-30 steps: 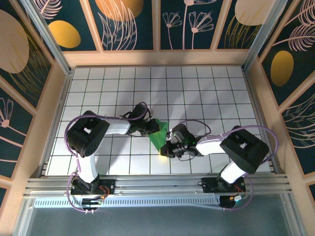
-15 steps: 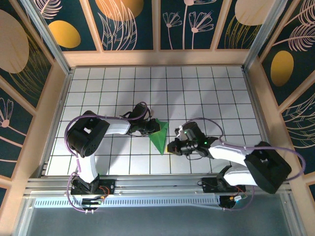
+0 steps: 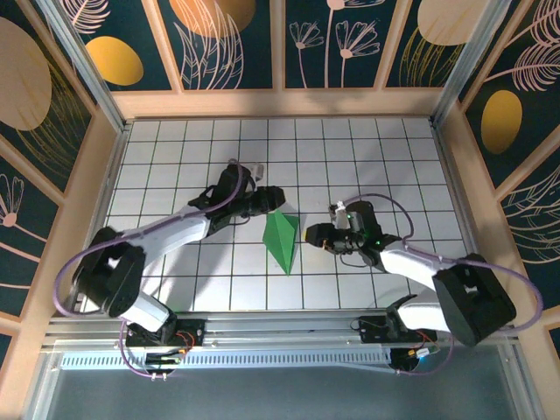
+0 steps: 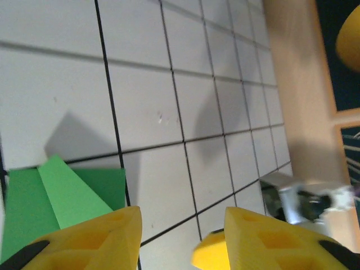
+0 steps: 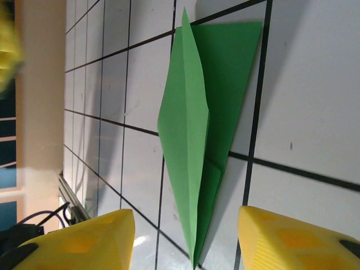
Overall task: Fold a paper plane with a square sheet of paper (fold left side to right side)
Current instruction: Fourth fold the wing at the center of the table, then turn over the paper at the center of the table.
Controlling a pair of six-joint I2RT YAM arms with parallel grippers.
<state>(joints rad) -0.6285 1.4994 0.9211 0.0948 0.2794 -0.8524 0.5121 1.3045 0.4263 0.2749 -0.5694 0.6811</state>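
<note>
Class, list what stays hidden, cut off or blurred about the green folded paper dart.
- Left wrist view: green folded paper dart cut off by the yellow finger of the left gripper and the frame edge.
- Right wrist view: yellow smear, left edge, too blurred to name.
- Top view: its creases too small.

The surface (image 3: 367, 149) was a flat floor of white square tiles split by thin dark grid lines, closed in by a pale wooden rim (image 3: 280, 103) on the far side and both flanks. One thing lay on it: the paper plane (image 3: 281, 240), bright green, near the middle and somewhat toward the near edge. It was a slim dart, its sharp tip pointing at the near edge and its broader end at the far side, stretched across about two tiles. In the right wrist view a lighter upper flap overlapped a darker layer beneath, with a long crease running lengthwise.
</note>
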